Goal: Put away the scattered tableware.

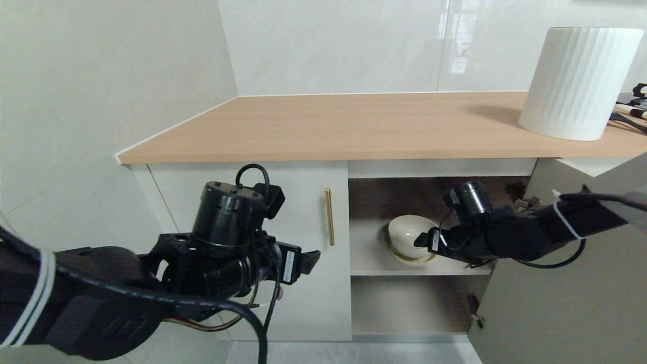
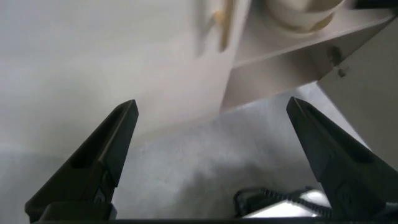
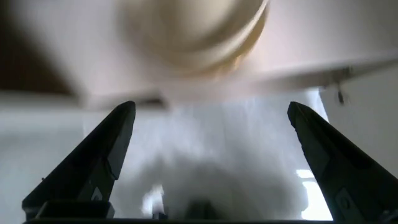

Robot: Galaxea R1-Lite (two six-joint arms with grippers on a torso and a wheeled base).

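- Countertop (image 1: 354,126) spanned the upper middle of the head frame. No plates, bowls or cups lay on the part in view.
- Base cabinet below it: the left door (image 1: 303,202) was closed. The right door (image 1: 556,303) was swung open across the lower right, exposing the shelf (image 1: 369,253) and the compartment under it.
- White ribbed container (image 1: 576,81) stood upright on the counter at upper right. It didn't read as tableware.
- Left gripper (image 2: 211,107) sat lower left of centre in the head frame, in front of the closed door. Jaws were spread wide with nothing between them.
- Right gripper (image 3: 211,109) was inside the open compartment, right of centre and level with the shelf. Jaws were spread and held nothing. Its tips were just beside the bowl; I couldn't tell if they touched.
- Cream bowl (image 1: 409,235) sat on the shelf at centre frame, on top of a second dish. The bowl was stacked upright on the lower dish.
- Brass handle (image 1: 329,216) hung vertical on the closed door, just left of the opening.
- Dark-handled utensils (image 1: 632,108) lay at the far right edge of the counter, behind the container.
- Progress call: the bowl looked stowed and let go, so that item was likely done.
- Probably left: the utensils at the right edge, if they count as tableware, then shutting the right door.
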